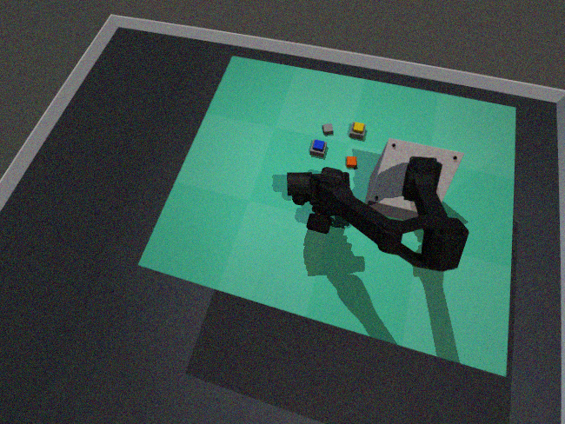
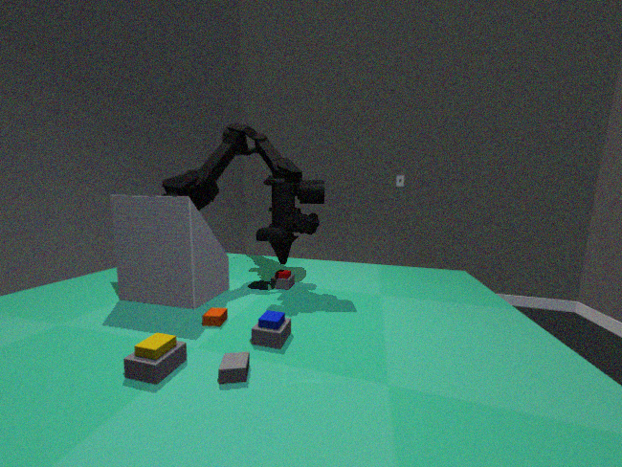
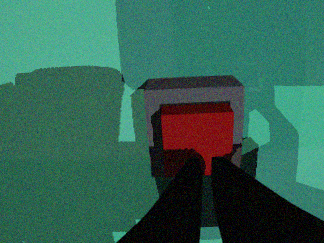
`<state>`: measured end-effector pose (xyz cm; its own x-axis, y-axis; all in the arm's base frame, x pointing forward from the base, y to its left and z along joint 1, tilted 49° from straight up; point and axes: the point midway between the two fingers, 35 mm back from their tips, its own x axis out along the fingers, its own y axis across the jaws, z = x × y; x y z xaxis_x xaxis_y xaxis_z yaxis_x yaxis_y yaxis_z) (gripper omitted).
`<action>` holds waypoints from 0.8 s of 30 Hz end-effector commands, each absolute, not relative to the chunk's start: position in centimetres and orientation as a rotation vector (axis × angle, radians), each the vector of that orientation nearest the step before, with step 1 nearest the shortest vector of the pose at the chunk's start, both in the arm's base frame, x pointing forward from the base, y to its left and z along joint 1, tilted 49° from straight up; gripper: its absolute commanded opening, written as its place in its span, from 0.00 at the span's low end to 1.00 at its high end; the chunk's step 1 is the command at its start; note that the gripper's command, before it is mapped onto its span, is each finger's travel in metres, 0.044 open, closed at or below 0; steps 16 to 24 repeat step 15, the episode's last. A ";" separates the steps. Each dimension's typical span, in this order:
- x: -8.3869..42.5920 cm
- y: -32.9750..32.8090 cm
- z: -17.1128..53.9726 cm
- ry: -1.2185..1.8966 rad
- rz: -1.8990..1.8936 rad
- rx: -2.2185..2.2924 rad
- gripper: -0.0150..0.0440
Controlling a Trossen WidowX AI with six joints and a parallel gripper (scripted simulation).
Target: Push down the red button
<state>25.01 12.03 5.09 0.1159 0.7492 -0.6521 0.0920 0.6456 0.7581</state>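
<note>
One green tabletop (image 2: 452, 362) fills our view, bordered by dark floor (image 1: 91, 274) and a pale raised edge (image 1: 319, 52), with grey walls (image 2: 402, 100) behind. We see the gripper (image 2: 282, 258), fingers nearly together and holding nothing, poised just above the red button (image 2: 283, 274) beyond the blue button (image 2: 272, 319).

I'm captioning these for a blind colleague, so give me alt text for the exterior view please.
A black robot arm reaches down from behind a grey wedge-shaped block, its shut gripper poised just above a red button on a green table. Nearer the camera sit a yellow button, a blue button, an orange block and a grey block.
</note>
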 end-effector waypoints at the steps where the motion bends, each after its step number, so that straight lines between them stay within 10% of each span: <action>1: 25.1 11.6 6.4 1.395 0.566 0.768 0.38; 13: 26.0 10.9 14.2 1.394 0.566 0.767 0.91; 24: 26.0 10.9 14.2 1.394 0.566 0.767 0.93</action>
